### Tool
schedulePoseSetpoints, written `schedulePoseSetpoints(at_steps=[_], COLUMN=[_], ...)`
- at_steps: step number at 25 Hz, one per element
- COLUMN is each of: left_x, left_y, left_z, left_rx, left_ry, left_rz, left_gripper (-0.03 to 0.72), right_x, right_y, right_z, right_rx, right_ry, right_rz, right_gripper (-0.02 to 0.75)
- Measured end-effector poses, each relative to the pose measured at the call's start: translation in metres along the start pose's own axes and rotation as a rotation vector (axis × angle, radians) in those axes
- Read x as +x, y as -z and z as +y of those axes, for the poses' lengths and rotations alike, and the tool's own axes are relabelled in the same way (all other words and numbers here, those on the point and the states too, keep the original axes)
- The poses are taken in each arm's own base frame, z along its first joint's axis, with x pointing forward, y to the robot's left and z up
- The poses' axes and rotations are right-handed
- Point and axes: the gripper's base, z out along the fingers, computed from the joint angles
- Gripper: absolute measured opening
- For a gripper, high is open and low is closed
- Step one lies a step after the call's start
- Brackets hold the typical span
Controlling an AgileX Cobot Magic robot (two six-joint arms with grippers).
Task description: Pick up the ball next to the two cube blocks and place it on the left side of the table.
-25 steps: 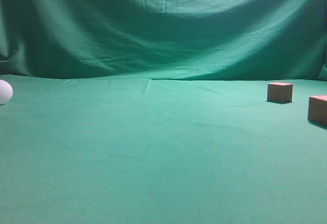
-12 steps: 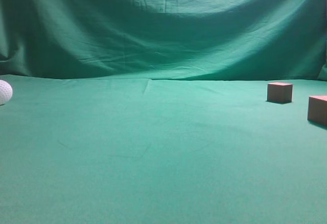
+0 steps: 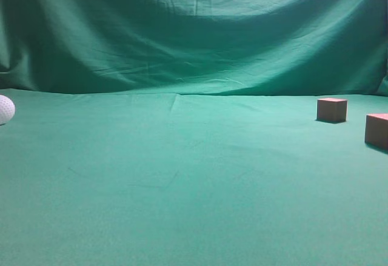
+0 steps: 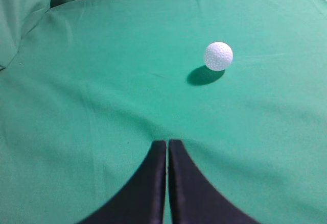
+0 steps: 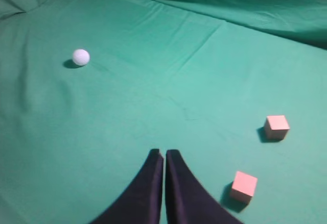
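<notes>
The white dimpled ball (image 3: pixel 4 109) rests on the green table (image 3: pixel 182 175) at the far left edge of the exterior view. It also shows in the left wrist view (image 4: pixel 218 56) and the right wrist view (image 5: pixel 80 56). The two reddish-brown cubes (image 3: pixel 332 109) (image 3: pixel 377 130) sit at the far right, far from the ball; the right wrist view shows them too (image 5: pixel 277 127) (image 5: pixel 243 186). My left gripper (image 4: pixel 167 142) is shut and empty, hovering short of the ball. My right gripper (image 5: pixel 164 152) is shut and empty, left of the cubes. Neither gripper shows in the exterior view.
A draped green backdrop (image 3: pixel 194 36) rises behind the table. Folds of the cloth bunch at the far left corner (image 4: pixel 30 9). Wide bare cloth lies between the ball and the cubes.
</notes>
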Motion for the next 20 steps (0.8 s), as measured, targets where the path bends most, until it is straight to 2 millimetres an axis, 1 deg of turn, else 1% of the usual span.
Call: schedulePoseSetpoints(at_steps=[3,5,7,13,17,20], left_x=[0.0,0.0,0.0,0.0,0.0,0.0], left_y=[0.0,0.0,0.0,0.0,0.0,0.0], left_z=[0.0,0.0,0.0,0.0,0.0,0.0], left_rx=[0.0,0.0,0.0,0.0,0.0,0.0], left_ry=[0.0,0.0,0.0,0.0,0.0,0.0], left_rz=[0.0,0.0,0.0,0.0,0.0,0.0], left_gripper=[0.0,0.0,0.0,0.0,0.0,0.0], right_x=[0.015,0.029,0.046,0.109,0.142,0.159], right_y=[-0.002,-0.003,-0.004,-0.021,-0.035,-0.043], right_z=[-0.005,-0.01,-0.015,-0.028,-0.036,-0.038], right_rx=[0.065,0.134,0.216,0.472,0.592,0.608], right_ry=[-0.011,-0.031,-0.056,-0.119,-0.164,-0.188], right_rz=[-0.066,-0.114,-0.17,-0.27,-0.257,-0.212], right_gripper=[0.0,0.0,0.0,0.0,0.0,0.0])
